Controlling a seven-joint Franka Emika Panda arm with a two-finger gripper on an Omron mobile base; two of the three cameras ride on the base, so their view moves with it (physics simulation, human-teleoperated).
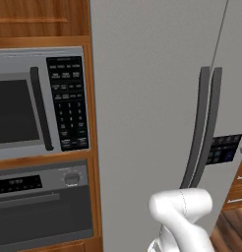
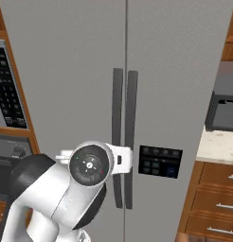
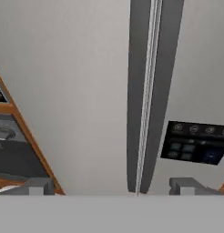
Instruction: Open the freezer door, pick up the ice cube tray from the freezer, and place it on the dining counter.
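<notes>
The grey fridge is closed. Its plain left door is the freezer door (image 1: 142, 98) (image 2: 66, 71), with a long dark vertical handle (image 1: 199, 128) (image 2: 117, 132) (image 3: 136, 91) at its right edge. The neighbouring door carries a dark dispenser panel (image 2: 160, 161) (image 3: 196, 148). My gripper (image 3: 113, 186) is open wide and faces the lower part of the two handles, a short way off and touching nothing. The white wrist (image 2: 120, 159) sits level with the panel, in front of the handles. The freezer's inside and the ice cube tray are hidden behind the shut door. The dining counter is out of view.
Left of the fridge, a wooden cabinet holds a microwave (image 1: 39, 103) above an oven (image 1: 44, 197). To the right, a dark appliance (image 2: 222, 111) stands on a pale counter (image 2: 215, 144) over wooden drawers (image 2: 218, 189).
</notes>
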